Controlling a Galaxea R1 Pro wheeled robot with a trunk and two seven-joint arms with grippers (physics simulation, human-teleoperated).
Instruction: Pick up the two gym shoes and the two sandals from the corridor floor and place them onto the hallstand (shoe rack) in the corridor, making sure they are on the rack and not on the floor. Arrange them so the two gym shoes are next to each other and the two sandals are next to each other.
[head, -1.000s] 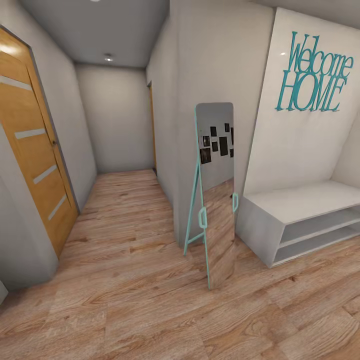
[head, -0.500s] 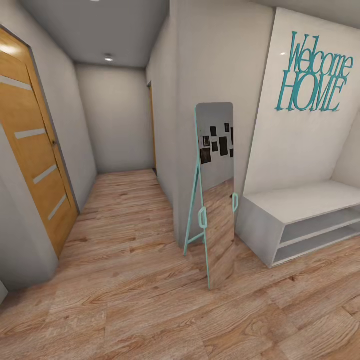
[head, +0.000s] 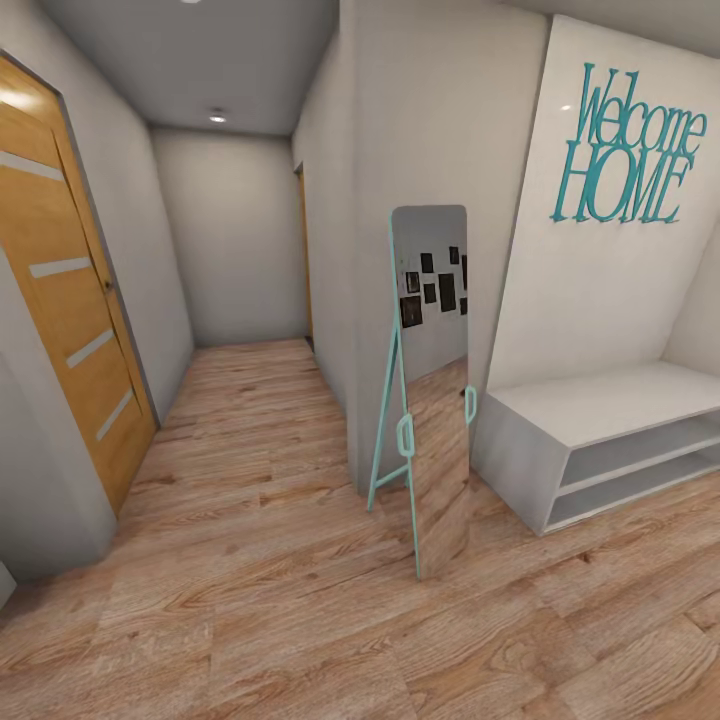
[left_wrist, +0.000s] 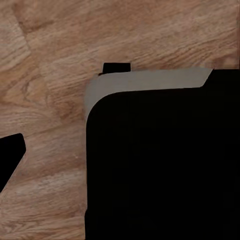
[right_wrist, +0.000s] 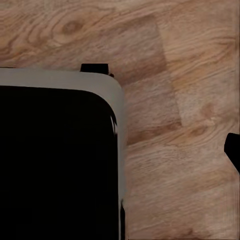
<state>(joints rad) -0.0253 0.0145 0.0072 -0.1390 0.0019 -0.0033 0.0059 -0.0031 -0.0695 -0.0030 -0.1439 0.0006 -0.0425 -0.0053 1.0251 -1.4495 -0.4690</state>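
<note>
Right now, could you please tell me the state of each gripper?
Left gripper: cannot be told; its wrist view shows wood floor and a black body.
Right gripper: cannot be told, likewise.

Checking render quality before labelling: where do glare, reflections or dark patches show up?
Head view: ceiling lights flare, the orange door has a bright patch, and the mirror reflects wall frames and floor. Both wrist views: a featureless black block hides much of the sharp corridor floor.

Mirror (head: 430, 400) left of hallstand (head: 600, 420)
</note>
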